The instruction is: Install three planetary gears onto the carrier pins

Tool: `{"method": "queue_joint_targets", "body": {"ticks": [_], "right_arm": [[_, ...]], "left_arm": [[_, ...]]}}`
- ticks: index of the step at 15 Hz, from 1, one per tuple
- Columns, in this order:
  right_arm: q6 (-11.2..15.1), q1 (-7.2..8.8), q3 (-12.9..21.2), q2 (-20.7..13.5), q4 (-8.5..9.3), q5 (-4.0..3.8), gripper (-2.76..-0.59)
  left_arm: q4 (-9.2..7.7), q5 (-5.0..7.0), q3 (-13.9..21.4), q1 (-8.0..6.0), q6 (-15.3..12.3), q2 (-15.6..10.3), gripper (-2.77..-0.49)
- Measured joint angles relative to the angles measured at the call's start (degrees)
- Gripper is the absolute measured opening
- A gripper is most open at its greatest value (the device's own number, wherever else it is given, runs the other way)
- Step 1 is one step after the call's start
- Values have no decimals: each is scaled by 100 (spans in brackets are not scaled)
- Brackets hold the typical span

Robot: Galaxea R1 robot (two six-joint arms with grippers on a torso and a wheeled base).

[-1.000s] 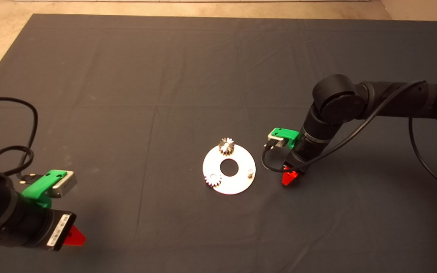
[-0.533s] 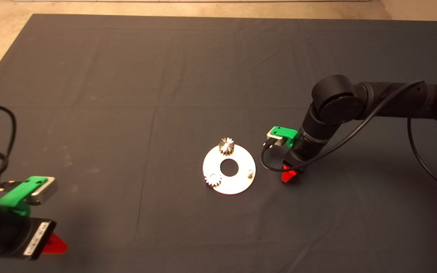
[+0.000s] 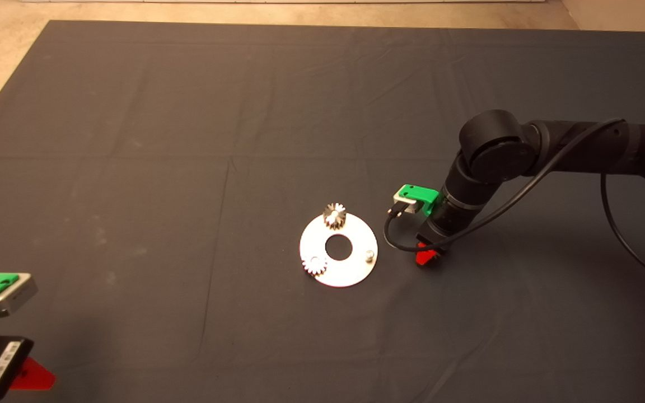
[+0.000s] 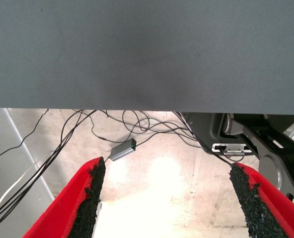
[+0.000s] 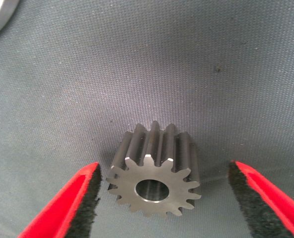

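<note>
The right gripper (image 5: 163,198), spread wide around the third planetary gear (image 5: 154,177) on the bench, should close centred before lifting toward the bare carrier pin (image 3: 368,256).

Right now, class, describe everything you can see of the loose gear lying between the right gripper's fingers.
The loose gear is a small silvery-grey metal cylinder with straight teeth around its rim and a round hole through its flat, shiny face. It lies on the dark mat, off the plate, not on any pin. The right gripper straddles it, open: a red finger with a black pad stands on either side, neither visibly touching it. In the head view the arm hides it.
</note>
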Motion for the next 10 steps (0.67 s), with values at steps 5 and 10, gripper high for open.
{"method": "queue_joint_targets", "body": {"ticks": [5,10], "right_arm": [[4,0,-5,6,-20,0,-153],[24,-5,-5,67,-20,0,-166]], "left_arm": [[-49,-2,2,0,93,-106,-150],[-63,-2,0,-13,168,-143,-150]]}}
